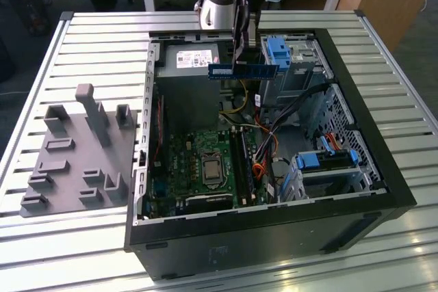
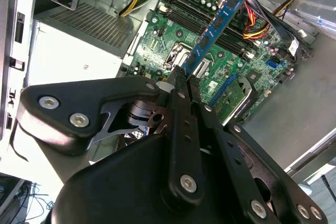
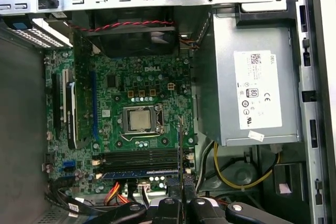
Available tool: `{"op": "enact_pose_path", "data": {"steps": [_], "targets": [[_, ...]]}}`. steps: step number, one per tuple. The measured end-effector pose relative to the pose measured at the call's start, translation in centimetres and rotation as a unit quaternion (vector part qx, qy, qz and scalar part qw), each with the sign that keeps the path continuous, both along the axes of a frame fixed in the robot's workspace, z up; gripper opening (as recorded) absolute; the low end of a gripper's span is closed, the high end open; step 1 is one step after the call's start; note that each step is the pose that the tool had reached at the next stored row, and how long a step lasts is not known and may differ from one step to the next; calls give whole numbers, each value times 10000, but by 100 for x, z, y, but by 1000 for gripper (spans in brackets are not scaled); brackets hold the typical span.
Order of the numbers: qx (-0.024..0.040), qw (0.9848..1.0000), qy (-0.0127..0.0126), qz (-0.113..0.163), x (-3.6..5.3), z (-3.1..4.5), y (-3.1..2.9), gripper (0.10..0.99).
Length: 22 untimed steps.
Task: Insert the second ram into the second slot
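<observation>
The gripper (image 1: pixel 244 58) was closed on the 2nd ram (image 1: pixel 260 70), which was suspended level above the motherboard (image 1: pixel 198 162).

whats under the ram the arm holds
The second ram, gripped by the end effector, hangs above the motherboard and its memory slots; the board directly behind the stick is covered.

The blue second ram (image 1: pixel 243 70) hangs level above the case (image 1: pixel 274 237).

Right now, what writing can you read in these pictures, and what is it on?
White label on the power supply: fine print, too small to read.
Pale label on the second ram: too small.
White lettering on the motherboard: a maker's mark only, not quoted.
</observation>
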<state>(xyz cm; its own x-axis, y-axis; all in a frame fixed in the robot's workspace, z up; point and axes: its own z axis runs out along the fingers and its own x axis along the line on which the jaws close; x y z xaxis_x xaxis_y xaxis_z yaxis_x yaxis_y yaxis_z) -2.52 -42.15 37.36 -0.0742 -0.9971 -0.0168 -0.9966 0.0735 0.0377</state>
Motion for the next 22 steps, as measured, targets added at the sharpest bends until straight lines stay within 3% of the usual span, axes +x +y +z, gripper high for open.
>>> {"op": "enact_pose_path", "data": {"steps": [22], "targets": [[0, 9997, 0, -240, 0, 0, 0, 137]]}}
